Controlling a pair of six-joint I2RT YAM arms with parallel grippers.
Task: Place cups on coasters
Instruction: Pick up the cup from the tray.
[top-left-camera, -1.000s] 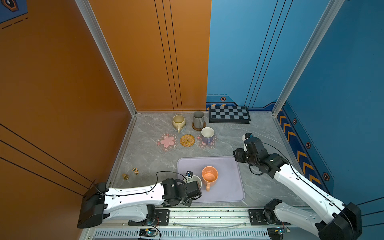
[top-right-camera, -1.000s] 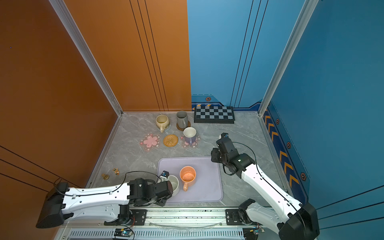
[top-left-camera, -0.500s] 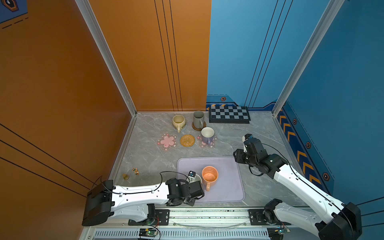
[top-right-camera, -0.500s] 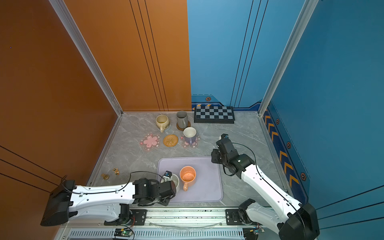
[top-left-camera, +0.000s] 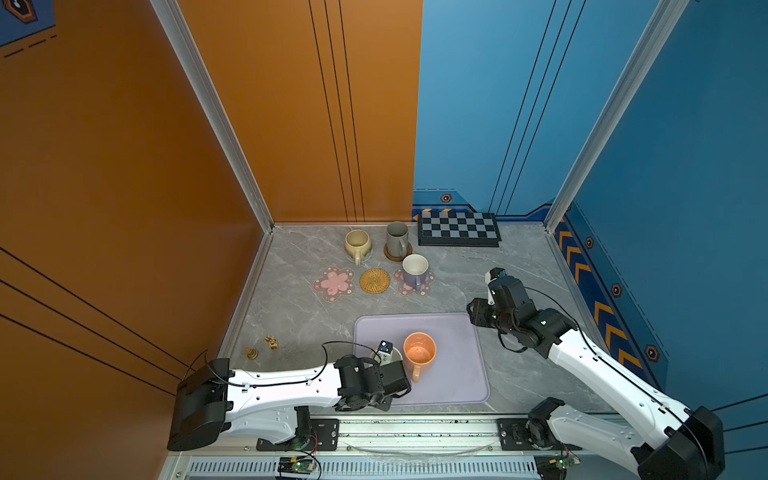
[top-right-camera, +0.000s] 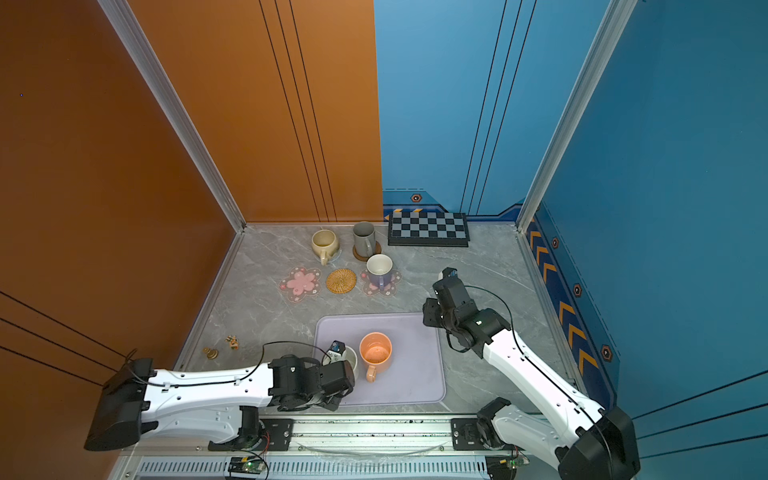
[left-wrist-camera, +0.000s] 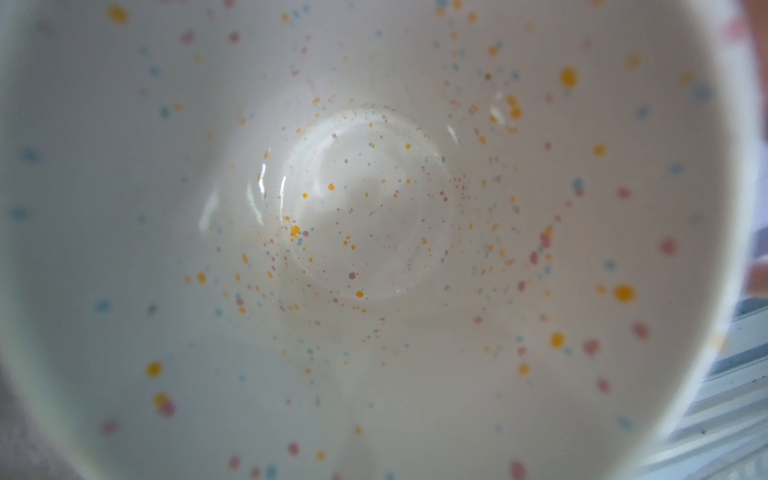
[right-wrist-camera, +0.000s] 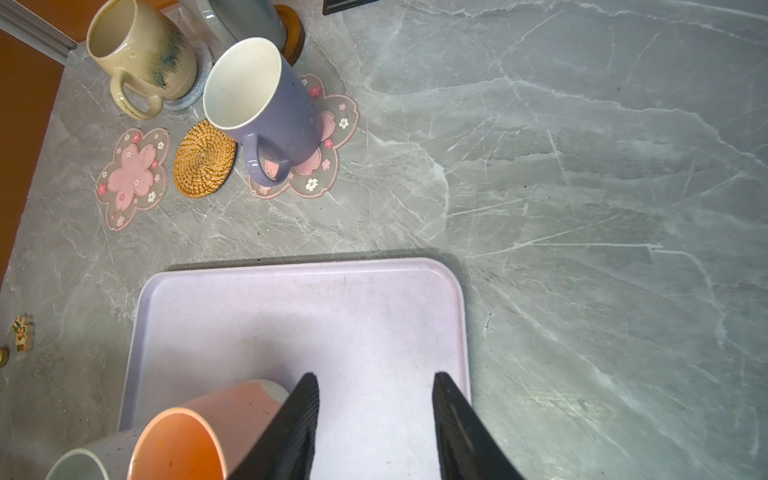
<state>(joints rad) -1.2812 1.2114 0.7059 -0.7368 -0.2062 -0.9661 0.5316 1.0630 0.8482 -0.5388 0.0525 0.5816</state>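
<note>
Count: five mugs, five coasters, one tray, two arms.

At the table's 12 o'clock:
- beige mug (top-left-camera: 357, 243) on grey spiral coaster (right-wrist-camera: 193, 93)
- grey mug (top-left-camera: 397, 237) on brown disc coaster (top-left-camera: 409, 252)
- lavender mug (top-left-camera: 414, 271) on pink flower coaster (top-left-camera: 428, 279)
- second pink flower coaster (top-left-camera: 333, 283) and rattan coaster (top-left-camera: 374, 281) lie bare

Lavender tray (top-left-camera: 457, 374) at 6 o'clock holds the orange mug (top-left-camera: 419, 353). The white speckled mug (left-wrist-camera: 374, 249) stands at its 9 o'clock, and both are empty.

Left gripper (top-left-camera: 386, 353) is pinched narrow on the white speckled mug's rim; a second ago it stood wider. Right gripper (right-wrist-camera: 376, 376) is part-open and empty by the tray's 2 o'clock corner, unmoved.
</note>
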